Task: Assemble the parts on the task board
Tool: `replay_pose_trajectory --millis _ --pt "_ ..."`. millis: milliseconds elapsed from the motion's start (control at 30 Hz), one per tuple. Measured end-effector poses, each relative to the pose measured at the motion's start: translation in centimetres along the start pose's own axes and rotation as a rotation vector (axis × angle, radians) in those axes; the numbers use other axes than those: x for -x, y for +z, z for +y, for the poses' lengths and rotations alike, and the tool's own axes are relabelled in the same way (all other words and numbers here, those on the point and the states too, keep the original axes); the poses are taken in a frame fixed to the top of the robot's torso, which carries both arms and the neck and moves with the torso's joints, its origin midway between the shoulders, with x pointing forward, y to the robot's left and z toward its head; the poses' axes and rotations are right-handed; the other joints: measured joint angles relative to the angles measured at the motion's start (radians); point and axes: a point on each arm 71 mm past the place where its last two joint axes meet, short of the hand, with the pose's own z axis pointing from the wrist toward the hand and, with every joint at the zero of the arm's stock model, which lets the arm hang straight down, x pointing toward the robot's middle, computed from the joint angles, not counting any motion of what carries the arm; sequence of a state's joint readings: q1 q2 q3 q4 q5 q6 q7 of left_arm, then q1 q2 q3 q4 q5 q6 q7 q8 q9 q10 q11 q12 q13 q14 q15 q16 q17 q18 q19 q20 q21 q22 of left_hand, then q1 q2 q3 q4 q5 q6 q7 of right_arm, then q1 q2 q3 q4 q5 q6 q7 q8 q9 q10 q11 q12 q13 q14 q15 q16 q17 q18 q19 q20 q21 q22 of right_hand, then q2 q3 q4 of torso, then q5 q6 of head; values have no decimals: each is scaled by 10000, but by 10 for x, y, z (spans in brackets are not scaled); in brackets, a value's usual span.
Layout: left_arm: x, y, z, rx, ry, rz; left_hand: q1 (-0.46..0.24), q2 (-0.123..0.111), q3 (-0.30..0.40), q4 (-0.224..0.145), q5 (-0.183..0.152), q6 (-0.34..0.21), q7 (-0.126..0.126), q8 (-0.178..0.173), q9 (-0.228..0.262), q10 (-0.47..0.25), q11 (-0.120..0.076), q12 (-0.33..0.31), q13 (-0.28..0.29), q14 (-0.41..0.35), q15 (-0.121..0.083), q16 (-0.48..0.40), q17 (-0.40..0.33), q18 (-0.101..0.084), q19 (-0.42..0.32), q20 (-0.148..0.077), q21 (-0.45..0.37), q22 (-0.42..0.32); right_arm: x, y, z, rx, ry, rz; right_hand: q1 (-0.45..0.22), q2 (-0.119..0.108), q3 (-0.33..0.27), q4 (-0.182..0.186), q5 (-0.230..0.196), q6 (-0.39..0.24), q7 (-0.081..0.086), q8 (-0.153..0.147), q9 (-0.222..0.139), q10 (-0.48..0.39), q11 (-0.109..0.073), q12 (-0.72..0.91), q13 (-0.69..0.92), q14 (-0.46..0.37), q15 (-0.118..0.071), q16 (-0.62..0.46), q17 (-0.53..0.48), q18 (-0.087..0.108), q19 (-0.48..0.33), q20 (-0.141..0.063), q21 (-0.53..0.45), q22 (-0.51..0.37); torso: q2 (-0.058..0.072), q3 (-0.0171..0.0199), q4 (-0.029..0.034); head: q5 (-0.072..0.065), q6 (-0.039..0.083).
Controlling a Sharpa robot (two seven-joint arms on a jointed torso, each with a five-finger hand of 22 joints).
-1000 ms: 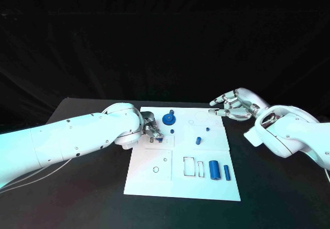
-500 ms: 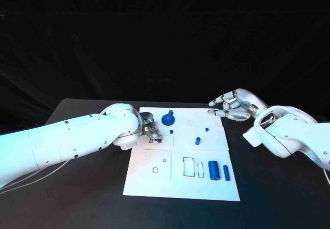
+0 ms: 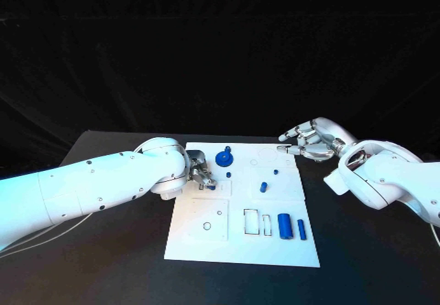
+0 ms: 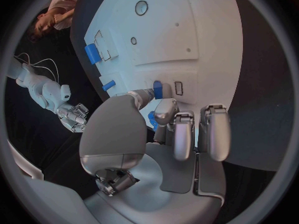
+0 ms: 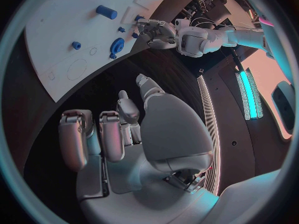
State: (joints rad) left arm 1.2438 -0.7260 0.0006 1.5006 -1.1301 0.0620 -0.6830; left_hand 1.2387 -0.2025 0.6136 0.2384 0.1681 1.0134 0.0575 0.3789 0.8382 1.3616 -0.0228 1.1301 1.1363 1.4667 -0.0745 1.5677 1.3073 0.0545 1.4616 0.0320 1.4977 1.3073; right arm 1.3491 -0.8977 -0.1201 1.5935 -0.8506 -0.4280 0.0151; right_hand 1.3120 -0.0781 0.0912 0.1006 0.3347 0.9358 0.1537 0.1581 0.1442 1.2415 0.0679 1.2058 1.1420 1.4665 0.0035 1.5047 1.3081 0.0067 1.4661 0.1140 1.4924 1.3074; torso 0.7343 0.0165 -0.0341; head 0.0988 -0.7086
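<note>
The white task board lies in the middle of the table. My left hand rests at the board's left edge, where thumb and a finger pinch a small blue part beside a small rectangular slot. A round blue knob stands at the far side of the board, with a short blue peg near the centre. A blue cylinder and a thin blue bar lie at the near right. My right hand hovers off the far right corner, fingers loosely bent and holding nothing.
Black table surrounds the board on both sides. Outlined rectangular recesses sit left of the cylinder, and an oval hole lies on the near left. My left forearm crosses the table's left half.
</note>
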Motion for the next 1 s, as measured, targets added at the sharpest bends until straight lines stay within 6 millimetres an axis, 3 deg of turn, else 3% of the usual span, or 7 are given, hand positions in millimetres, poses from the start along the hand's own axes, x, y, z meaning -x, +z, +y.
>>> replay_pose_trajectory --millis 233,533,633,900,1000 --pt "0 0 0 21 17 11 -174 -70 57 -141 0 1 -44 63 64 71 -42 0 22 0 0 0 -1 -1 0 0 0 0 0 0 0 -23 42 9 0 0 0 0 0 0 0 0 0 0 0 0 0 0 0 -40 -1 -1 0 0 0 -1 1 4 -6 12 -11" --pt "0 1 0 66 26 16 -672 -92 197 -693 -41 36 -150 151 132 165 -135 89 165 6 -77 0 -1 -7 0 0 48 0 0 0 0 -33 65 19 0 0 -29 29 0 0 0 0 1 0 0 0 -13 0 0 -40 -2 0 0 0 0 -1 1 6 -8 29 -33" --pt "1 1 0 73 28 12 -716 -136 191 -794 -41 36 -150 152 135 165 -136 144 195 6 -77 0 6 -152 0 0 48 4 0 0 0 -35 69 21 0 0 -29 29 0 0 0 0 1 0 0 0 -13 0 0 -40 -2 0 0 0 0 -1 1 5 -11 28 -35" --pt "1 1 0 92 27 -7 -893 -185 -11 -984 -38 199 -236 192 131 211 -181 200 240 -30 -113 0 7 -152 5 -5 48 7 0 -1 -1 -42 76 30 1 0 -29 29 0 0 0 0 -8 0 0 0 -13 0 0 -40 -3 0 0 0 -43 7 1 5 -15 -1 -36" --pt "0 2 -1 90 31 2 -893 -185 -252 -853 -36 201 -235 219 127 217 -187 201 251 -30 -113 0 7 -151 37 -37 88 7 0 0 -1 -50 81 34 1 0 -28 28 0 0 0 0 -8 0 0 0 -13 0 0 -99 -3 0 0 0 -43 7 1 5 -13 -5 -35"
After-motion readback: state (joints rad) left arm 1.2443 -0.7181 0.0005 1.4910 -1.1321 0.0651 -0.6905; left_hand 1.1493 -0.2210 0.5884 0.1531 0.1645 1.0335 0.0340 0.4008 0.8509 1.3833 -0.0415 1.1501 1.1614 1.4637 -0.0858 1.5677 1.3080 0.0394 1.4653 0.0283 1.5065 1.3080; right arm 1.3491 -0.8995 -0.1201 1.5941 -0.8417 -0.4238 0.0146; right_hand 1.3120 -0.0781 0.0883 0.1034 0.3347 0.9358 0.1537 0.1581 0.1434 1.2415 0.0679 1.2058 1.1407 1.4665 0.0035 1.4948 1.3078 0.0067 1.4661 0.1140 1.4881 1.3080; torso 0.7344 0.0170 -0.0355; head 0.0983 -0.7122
